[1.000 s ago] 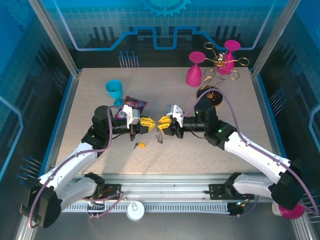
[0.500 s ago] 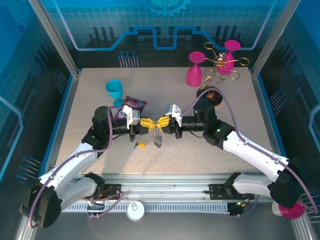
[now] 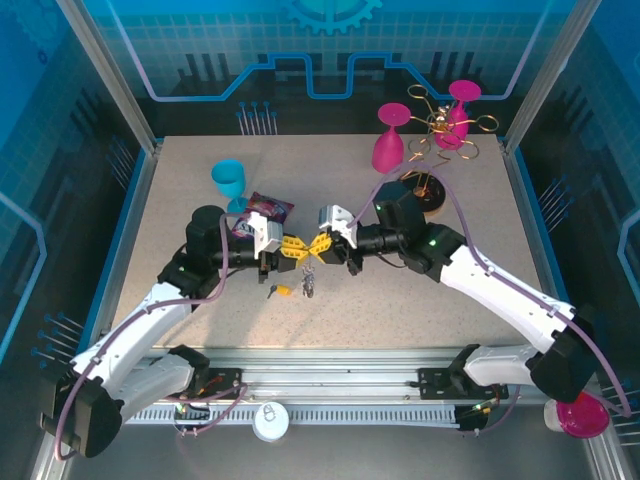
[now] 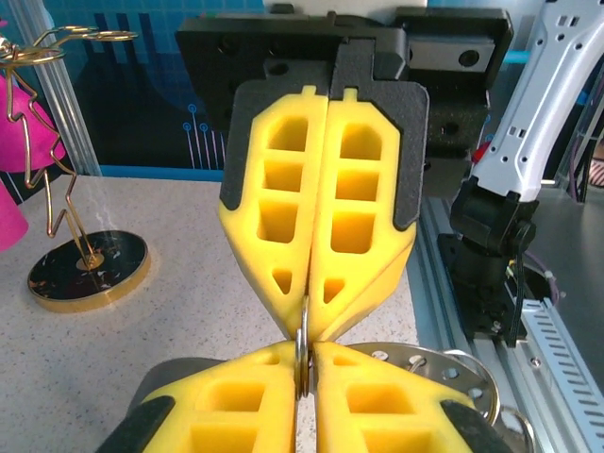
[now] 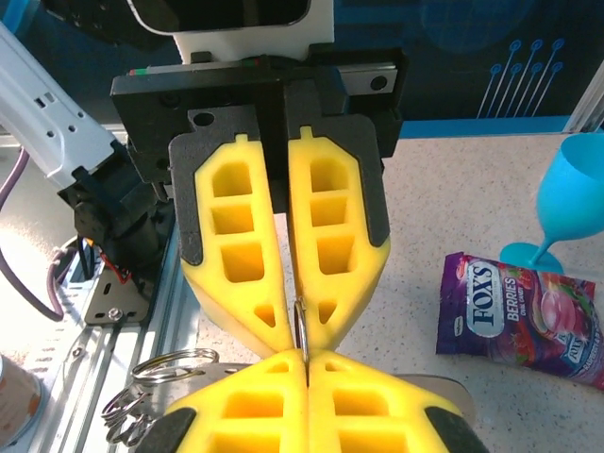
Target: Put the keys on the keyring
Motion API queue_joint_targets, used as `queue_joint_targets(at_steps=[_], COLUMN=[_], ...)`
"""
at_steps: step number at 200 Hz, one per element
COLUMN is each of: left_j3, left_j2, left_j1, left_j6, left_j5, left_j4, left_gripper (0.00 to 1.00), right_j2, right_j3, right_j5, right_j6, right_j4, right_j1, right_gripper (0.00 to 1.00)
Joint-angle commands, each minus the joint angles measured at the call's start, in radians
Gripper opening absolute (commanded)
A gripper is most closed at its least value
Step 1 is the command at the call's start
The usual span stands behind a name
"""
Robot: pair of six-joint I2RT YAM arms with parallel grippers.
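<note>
My left gripper and right gripper meet tip to tip above the table's middle. The right one is shut and the left one slightly open around the same thin metal ring of the keyring, which stands edge-on between the two pairs of yellow fingers. In the right wrist view the ring shows where my right gripper meets the left one. The rest of the keyring hangs below the tips, with a perforated metal disc and loose loops. One of the keys, with a yellow head, lies on the table just below the left gripper.
A purple candy bag and a blue cup lie behind the left gripper. At the back right stand a pink glass and a gold wire rack with a dark round base. The metal rail runs along the near edge.
The right gripper has shut. Both grippers shifted slightly left with the ring, and the hanging keyring moved with them.
</note>
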Motion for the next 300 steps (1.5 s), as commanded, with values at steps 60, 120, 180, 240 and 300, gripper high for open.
queue_joint_targets(at_steps=[60,120,180,240,300], left_j3=[0.106,0.077,0.031,0.064,0.05], left_j2=[0.018,-0.014,-0.048,-0.073,-0.138], left_j1=[-0.007,-0.008,-0.007,0.003,0.034], left_j6=[0.276,0.291,0.053,-0.185,-0.338], left_j5=[0.011,-0.062,-0.301,-0.539,-0.927], left_j4=[-0.293,-0.271,-0.151,-0.227,-0.267], left_gripper=[0.0,0.0,0.0,0.0,0.0], right_j2=[0.077,-0.09,-0.141,0.034,0.376], right_j3=[0.175,-0.073,-0.202,-0.206,-0.002], right_j5=[0.022,0.236,0.666,0.827,0.668], right_j6=[-0.149,-0.076,0.356,0.751,0.965], right_j4=[-0.207,-0.001,0.08,-0.002,-0.056], right_j1=[0.064,0.0,0.002,0.137,0.224], right_gripper=[0.04,0.34,0.26,0.21,0.26])
